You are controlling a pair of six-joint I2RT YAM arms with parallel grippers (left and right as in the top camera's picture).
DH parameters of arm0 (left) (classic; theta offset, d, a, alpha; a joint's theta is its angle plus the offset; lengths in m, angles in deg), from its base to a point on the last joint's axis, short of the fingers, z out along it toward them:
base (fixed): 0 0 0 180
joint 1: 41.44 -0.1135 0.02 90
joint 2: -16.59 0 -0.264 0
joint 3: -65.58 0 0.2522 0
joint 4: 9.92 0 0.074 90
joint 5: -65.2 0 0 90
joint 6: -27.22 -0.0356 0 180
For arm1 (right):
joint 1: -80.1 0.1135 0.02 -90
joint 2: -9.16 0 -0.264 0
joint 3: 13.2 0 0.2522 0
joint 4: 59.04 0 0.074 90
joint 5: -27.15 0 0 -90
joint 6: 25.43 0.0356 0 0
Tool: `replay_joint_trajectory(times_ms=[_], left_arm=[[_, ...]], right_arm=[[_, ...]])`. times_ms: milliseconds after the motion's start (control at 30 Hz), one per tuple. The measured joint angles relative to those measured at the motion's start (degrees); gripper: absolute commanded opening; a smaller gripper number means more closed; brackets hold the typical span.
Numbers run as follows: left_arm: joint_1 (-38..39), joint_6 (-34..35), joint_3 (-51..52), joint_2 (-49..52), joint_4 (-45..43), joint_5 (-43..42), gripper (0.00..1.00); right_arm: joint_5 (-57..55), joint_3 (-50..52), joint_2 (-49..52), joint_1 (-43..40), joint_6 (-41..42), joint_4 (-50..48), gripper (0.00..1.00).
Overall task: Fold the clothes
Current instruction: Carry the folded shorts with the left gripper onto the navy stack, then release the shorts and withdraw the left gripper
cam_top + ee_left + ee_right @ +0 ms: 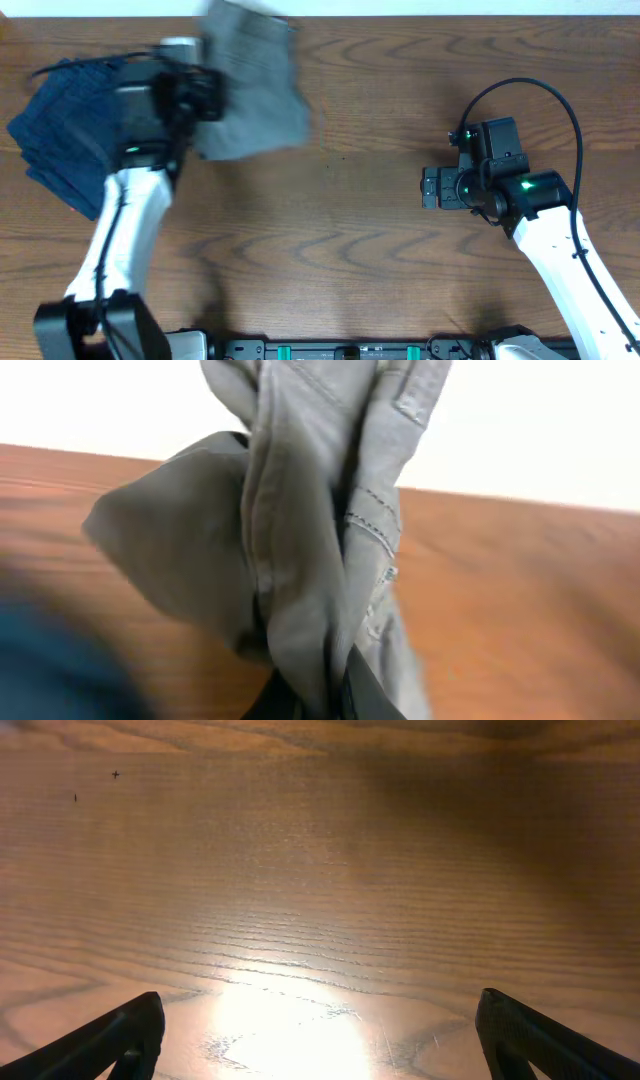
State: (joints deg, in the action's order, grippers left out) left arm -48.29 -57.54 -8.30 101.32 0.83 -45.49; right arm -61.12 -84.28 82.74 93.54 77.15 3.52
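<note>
The grey trousers (252, 85) are bunched and folded over the back left of the table, lifted off it and blurred. My left gripper (205, 95) is shut on a fold of them. In the left wrist view the grey fabric with seams (310, 540) hangs pinched between my dark fingers (325, 695) above the wood. My right gripper (428, 188) is open and empty over bare wood at the right. Its two finger tips show at the bottom corners of the right wrist view (318, 1040).
A dark navy-blue folded garment (65, 130) lies at the far left, beside my left arm. The wooden table (340, 250) runs to a white wall at the back edge. A black rail lies along the front edge.
</note>
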Motion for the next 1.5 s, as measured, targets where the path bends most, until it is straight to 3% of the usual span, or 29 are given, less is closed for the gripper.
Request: replay_joint_trajectory(times_ms=[367,400,500,533,567,833,1067,1233,1500], left_arm=[[-27.67,1.09,0.0,-0.5,2.62,4.37,0.07],[-29.22,1.79,0.0,-0.24,2.69,4.39,0.13],[-33.31,4.59,0.0,1.14,2.91,4.57,0.76],[-34.21,5.62,0.0,1.55,2.89,4.81,0.91],[-34.69,6.38,0.0,1.86,2.86,4.83,0.97],[-34.6,10.58,0.0,2.4,-0.33,3.48,0.98],[-30.99,12.5,0.0,2.03,-3.5,-3.93,0.98],[-16.68,10.27,0.0,1.95,-1.64,-4.57,0.98],[10.01,1.75,-0.22,4.42,8.87,3.74,0.98]], right_arm=[[0.0,0.0,0.0,0.0,0.0,0.22,0.98],[0.0,0.0,0.0,0.0,0.0,0.22,0.98],[0.0,0.0,0.0,0.0,0.0,0.24,0.98],[0.0,0.0,0.0,0.0,0.0,0.22,0.98],[0.0,0.0,0.0,0.0,0.0,0.22,0.98],[0.0,0.0,0.0,0.0,0.02,0.22,0.99],[1.18,0.0,0.07,0.0,0.04,-5.55,0.99],[4.9,-0.09,1.05,0.0,0.22,-13.6,0.99],[6.84,-0.2,8.22,-0.04,0.26,-23.82,0.99]])
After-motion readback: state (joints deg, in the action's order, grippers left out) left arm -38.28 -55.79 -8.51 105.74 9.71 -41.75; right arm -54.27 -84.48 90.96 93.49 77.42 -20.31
